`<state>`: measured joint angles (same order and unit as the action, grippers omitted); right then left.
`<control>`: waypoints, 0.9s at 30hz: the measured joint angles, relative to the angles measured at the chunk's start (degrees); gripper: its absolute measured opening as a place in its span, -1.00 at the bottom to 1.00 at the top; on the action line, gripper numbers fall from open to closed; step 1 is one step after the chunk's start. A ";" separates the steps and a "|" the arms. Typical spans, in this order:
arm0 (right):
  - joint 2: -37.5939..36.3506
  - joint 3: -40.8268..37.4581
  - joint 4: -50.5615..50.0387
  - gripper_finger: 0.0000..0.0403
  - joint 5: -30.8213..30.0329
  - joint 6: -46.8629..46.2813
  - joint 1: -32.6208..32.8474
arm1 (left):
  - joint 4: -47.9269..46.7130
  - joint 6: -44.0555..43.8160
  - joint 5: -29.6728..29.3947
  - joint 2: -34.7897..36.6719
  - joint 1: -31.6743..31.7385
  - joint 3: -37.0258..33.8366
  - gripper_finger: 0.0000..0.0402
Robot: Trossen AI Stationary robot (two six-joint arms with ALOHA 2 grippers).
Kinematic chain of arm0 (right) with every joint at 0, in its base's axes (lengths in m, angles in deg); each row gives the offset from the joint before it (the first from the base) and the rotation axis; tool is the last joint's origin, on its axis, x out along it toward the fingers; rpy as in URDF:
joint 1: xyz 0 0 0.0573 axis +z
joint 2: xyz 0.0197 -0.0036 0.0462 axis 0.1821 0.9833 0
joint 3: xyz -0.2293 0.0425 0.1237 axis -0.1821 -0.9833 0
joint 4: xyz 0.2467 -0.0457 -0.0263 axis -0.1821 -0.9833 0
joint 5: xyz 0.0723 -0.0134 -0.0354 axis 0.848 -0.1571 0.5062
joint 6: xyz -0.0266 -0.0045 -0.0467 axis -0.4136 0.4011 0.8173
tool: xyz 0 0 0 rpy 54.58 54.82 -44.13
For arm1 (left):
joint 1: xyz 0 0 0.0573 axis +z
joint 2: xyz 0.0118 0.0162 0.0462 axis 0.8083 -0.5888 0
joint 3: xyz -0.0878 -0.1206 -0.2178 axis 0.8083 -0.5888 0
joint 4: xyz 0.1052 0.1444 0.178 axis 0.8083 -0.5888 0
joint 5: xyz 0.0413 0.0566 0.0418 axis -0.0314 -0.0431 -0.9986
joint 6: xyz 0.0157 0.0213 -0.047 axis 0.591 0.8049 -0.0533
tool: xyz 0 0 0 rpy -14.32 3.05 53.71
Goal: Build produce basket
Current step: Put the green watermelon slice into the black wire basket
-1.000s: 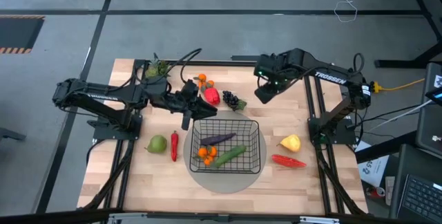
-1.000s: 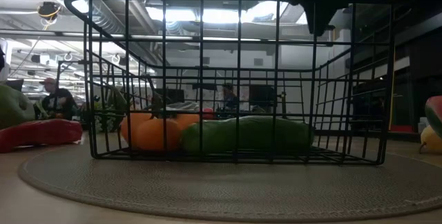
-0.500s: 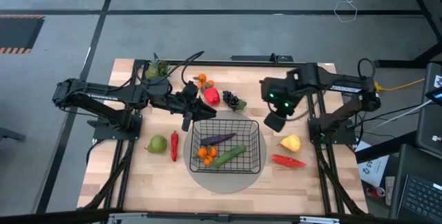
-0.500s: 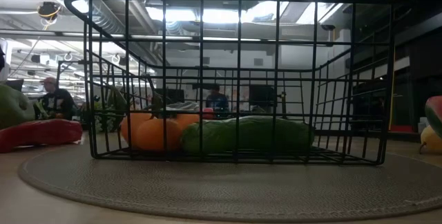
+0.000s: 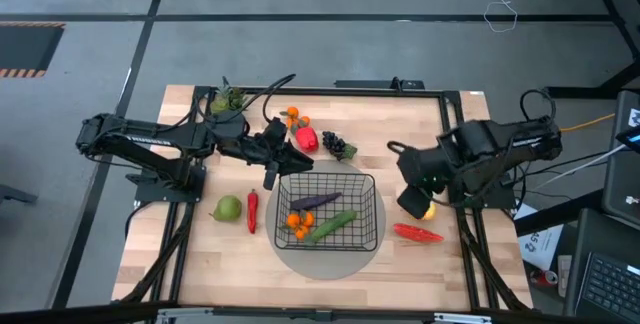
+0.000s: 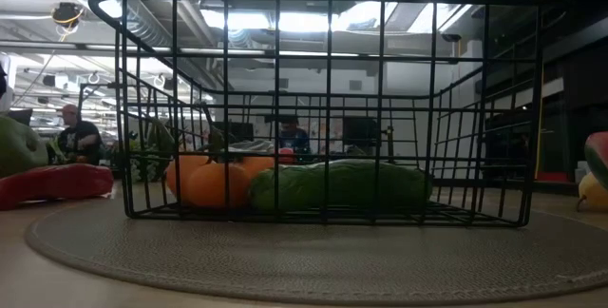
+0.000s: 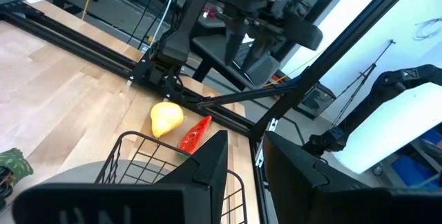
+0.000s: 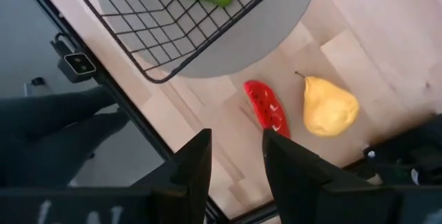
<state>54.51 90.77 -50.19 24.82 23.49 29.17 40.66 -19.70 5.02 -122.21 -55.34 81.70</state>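
The basket sits on a round mat mid-tabletop, holding a cucumber, eggplant and oranges. A pear and chili lie to its right.

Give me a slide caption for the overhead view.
Right pincer hovers over the yellow pear beside the partly filled basket; left arm waits behind it.

The right claw hides most of the yellow pear from above.

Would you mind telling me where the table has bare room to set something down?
Bare wood lies along the near edge below the grey mat, and in the far right corner beyond the right gripper. It is crowded around the left gripper, red pepper and grapes.
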 joint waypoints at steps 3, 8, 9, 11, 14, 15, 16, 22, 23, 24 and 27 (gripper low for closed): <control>0.11 0.00 0.04 -0.35 -1.32 -2.97 3.57 | 0.00 0.01 0.00 0.00 0.00 -0.01 -0.57; 0.90 0.00 0.02 -0.35 -7.15 -4.64 8.29 | -0.38 -0.08 0.00 0.00 0.00 -0.02 -0.57; 1.32 0.00 0.02 -0.35 -7.93 -4.64 8.93 | -0.44 -0.11 -0.01 0.00 -0.02 -0.02 -0.57; 2.40 0.00 0.02 -0.35 -8.34 -4.64 10.18 | -0.44 -0.52 -0.02 0.00 -0.09 -0.02 -0.57; 4.52 0.00 0.02 -0.35 -8.29 -4.62 12.02 | -0.46 -1.06 -0.15 -0.02 -0.87 -0.04 -0.57; 5.37 0.00 0.02 -0.35 -8.20 -4.64 12.54 | -0.44 -1.15 -0.09 -0.08 -1.11 -0.04 -0.57; 6.25 0.00 0.04 -0.35 -7.83 -4.75 13.04 | -0.38 -1.43 -0.04 -0.22 -1.34 -0.04 -0.57; 11.55 0.00 0.08 -0.35 -1.97 -4.73 15.15 | -0.44 -1.98 -0.11 -0.33 -3.26 -0.07 -0.57; 12.48 0.00 0.07 -0.35 -1.26 -5.32 15.44 | -0.46 -2.23 -0.18 -0.35 -3.66 -0.07 -0.57; 13.30 0.00 0.08 -0.35 0.23 -6.67 15.72 | -0.44 -2.82 -0.51 -0.34 -4.11 -0.07 -0.57; 15.80 0.00 0.09 -0.35 9.63 -7.49 16.60 | -0.45 -3.39 -1.81 -0.35 -5.23 -0.07 -0.57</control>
<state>70.31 90.77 -50.10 34.45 15.99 45.77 40.22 -23.09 3.20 -122.56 -60.57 81.63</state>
